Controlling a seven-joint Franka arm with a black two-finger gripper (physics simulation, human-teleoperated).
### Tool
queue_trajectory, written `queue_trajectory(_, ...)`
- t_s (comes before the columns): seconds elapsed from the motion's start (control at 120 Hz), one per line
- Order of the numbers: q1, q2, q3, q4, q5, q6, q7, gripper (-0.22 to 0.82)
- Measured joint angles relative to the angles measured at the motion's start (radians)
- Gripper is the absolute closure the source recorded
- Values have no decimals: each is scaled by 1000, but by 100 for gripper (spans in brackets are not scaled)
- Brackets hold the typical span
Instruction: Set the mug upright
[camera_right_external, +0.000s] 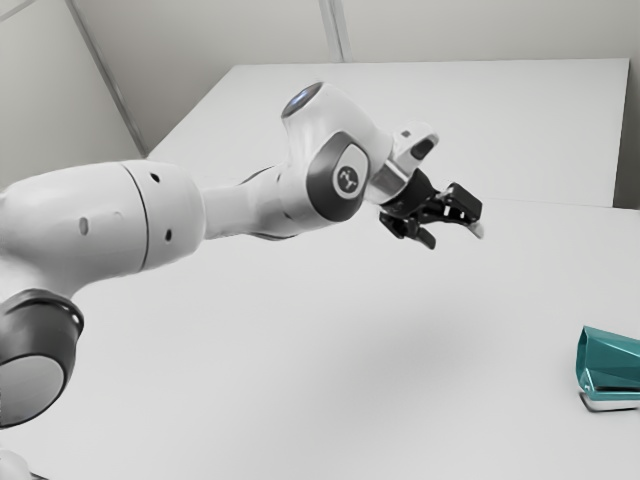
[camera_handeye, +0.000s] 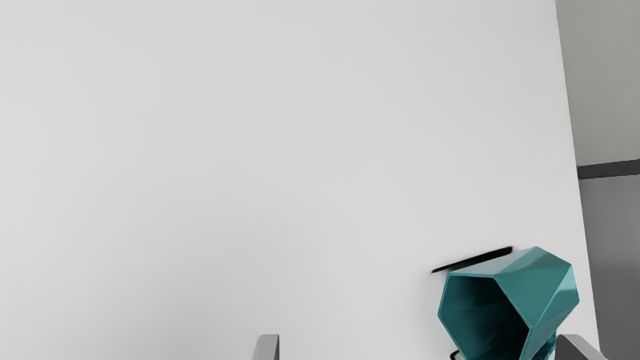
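My gripper (camera_right_external: 455, 238) hangs in the air well above the table, its fingers spread apart with nothing between them. A faceted teal mug (camera_right_external: 612, 362) lies on its side at the exterior view's right edge, partly cut off there, lower than the gripper and away from it. In the wrist view the mug (camera_handeye: 542, 285) shows its dark open mouth, near one fingertip of the open gripper (camera_handeye: 417, 347). Part of the mug is hidden behind that fingertip.
A thin black flat object (camera_handeye: 472, 259) lies against the mug's side on the white table (camera_handeye: 250, 150). The table's edge runs close beyond the mug. Pale walls (camera_right_external: 480, 30) stand behind the table.
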Motion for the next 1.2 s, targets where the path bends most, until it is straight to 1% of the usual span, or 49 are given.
queue_trajectory(0.067,-28,13,-8,-12,-51,52,-9,0)
queue_trajectory(0.233,-43,27,-79,-74,-125,134,-28,0)
queue_trajectory(0.358,-108,87,-96,-68,-169,206,-38,0)
queue_trajectory(0.475,-122,144,-112,-39,-192,253,-45,0)
queue_trajectory(0.633,-123,221,-127,42,-200,286,-39,0)
queue_trajectory(0.9,-161,272,-143,84,-221,326,-31,0)
queue_trajectory(1.1,-171,351,-144,162,-230,343,-27,0)
queue_trajectory(1.2,-171,369,-152,177,-229,347,-25,1)
